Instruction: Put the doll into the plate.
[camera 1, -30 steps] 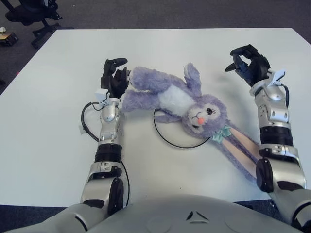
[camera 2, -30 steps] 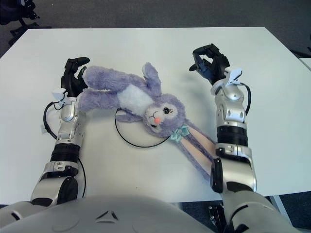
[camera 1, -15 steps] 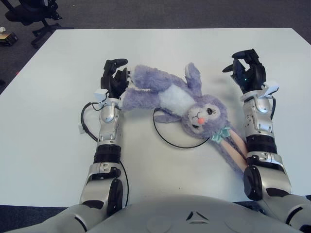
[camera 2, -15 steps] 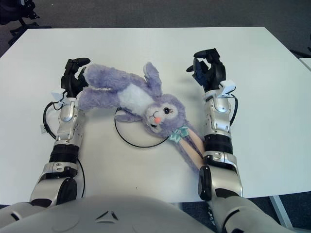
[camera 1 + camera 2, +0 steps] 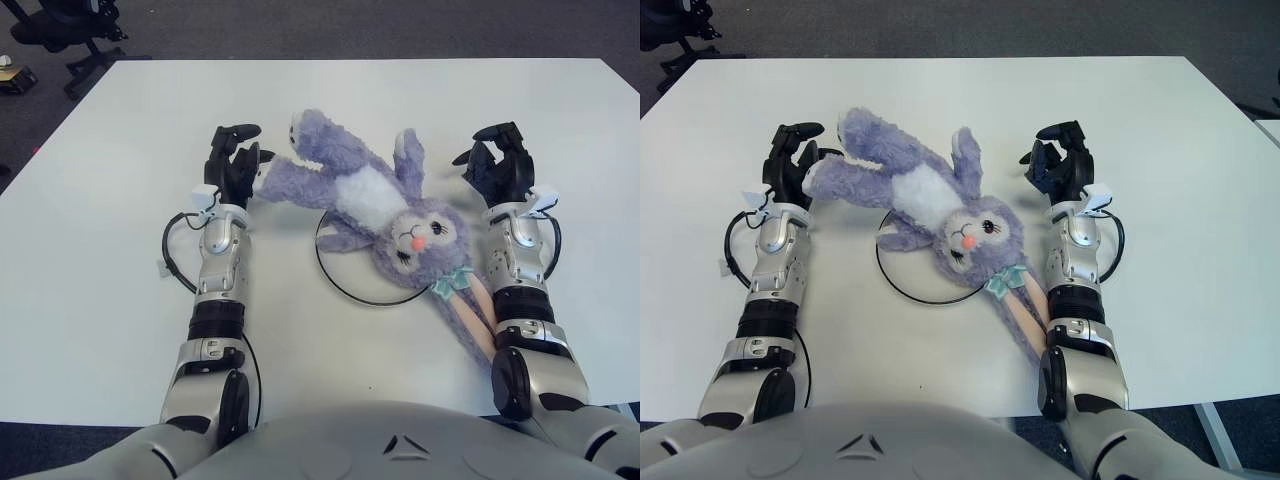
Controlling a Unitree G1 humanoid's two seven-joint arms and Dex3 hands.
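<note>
A purple plush bunny doll [image 5: 355, 195] lies slantwise on the white table, its head [image 5: 415, 238] and belly over a thin black ring plate [image 5: 341, 288]. One long ear [image 5: 462, 322] trails toward me, off the ring. My left hand [image 5: 236, 165] is at the doll's lower foot [image 5: 266, 179], fingers curled on it. The other leg [image 5: 305, 128] points away from me. My right hand [image 5: 496, 163] stands just right of the doll's raised arm [image 5: 408, 152], fingers curled and holding nothing.
The table's far edge [image 5: 350, 60] runs along the top, with dark floor beyond. An office chair [image 5: 60, 25] stands off the far left corner. A black cable [image 5: 170, 255] loops beside my left forearm.
My right hand has come in leftward, close to the doll. The doll has turned: its upper leg swung toward the far side and its head stayed about where it was. The left hand stayed put.
</note>
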